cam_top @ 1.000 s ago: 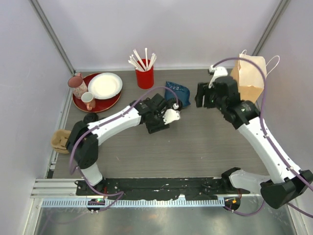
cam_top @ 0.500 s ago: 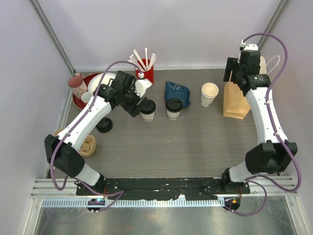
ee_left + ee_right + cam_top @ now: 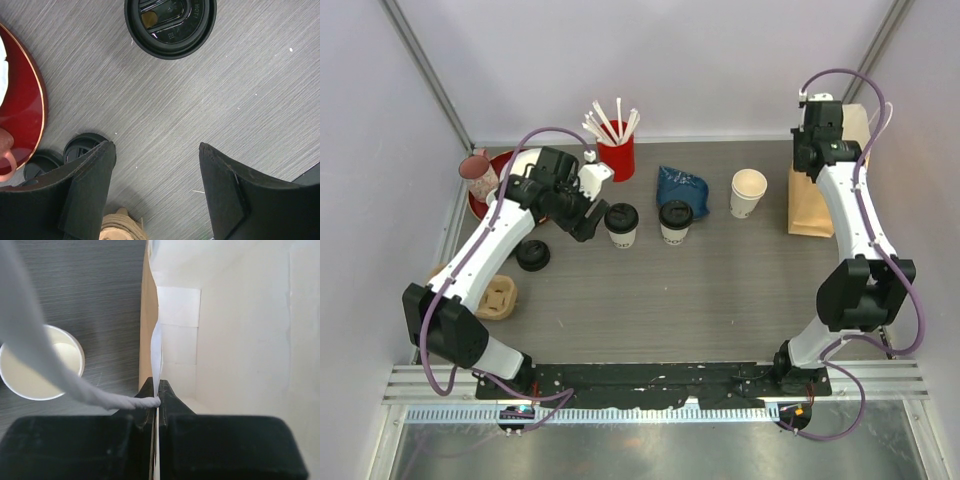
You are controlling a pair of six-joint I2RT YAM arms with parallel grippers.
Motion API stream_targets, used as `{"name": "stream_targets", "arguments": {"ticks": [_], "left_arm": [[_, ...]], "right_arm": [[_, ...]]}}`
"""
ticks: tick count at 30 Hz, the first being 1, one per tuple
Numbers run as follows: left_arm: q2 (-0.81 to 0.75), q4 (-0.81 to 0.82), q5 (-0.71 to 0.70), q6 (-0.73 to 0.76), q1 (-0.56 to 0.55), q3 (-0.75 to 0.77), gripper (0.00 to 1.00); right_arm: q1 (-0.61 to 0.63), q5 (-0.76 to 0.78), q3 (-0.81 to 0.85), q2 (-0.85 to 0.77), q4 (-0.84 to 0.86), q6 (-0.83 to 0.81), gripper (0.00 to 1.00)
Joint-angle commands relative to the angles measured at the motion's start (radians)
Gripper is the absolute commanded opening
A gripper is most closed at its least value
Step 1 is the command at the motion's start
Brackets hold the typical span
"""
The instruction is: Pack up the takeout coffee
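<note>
The left coffee cup (image 3: 621, 224) and the right coffee cup (image 3: 675, 220) stood side by side, lids on, in the middle of the surface (image 3: 720, 300), neither yet packed. The left pincer (image 3: 582, 215) hung just left of the left coffee cup with its jaws spread, well above the surface. At the far right, the right pincer (image 3: 158, 390) was pressed together on the paper bag (image 3: 808, 205) at its rim, probably to move the bag.
</note>
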Motion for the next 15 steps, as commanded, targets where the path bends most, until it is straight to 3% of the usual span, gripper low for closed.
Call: {"name": "stream_targets", "arguments": {"ticks": [1,6,9,13,15], "left_arm": [[-0.040,0.008,0.011,-0.014,0.013,0.008,0.72],[-0.028,0.008,-0.009,-0.052,0.063,0.042,0.72],[-0.028,0.016,-0.008,-0.078,0.099,0.058,0.72],[-0.051,0.035,0.056,-0.104,0.194,0.066,0.72],[-0.065,0.051,0.064,-0.121,0.225,0.074,0.72]], "right_arm": [[0.000,0.105,0.133,-0.128,-0.021,-0.060,0.01],[0.030,0.036,0.328,-0.224,-0.092,-0.054,0.01],[0.090,-0.103,0.360,-0.339,-0.069,-0.052,0.01],[0.159,-0.481,0.285,-0.490,-0.013,-0.061,0.01],[0.193,-0.748,0.183,-0.575,-0.012,-0.103,0.01]]}}
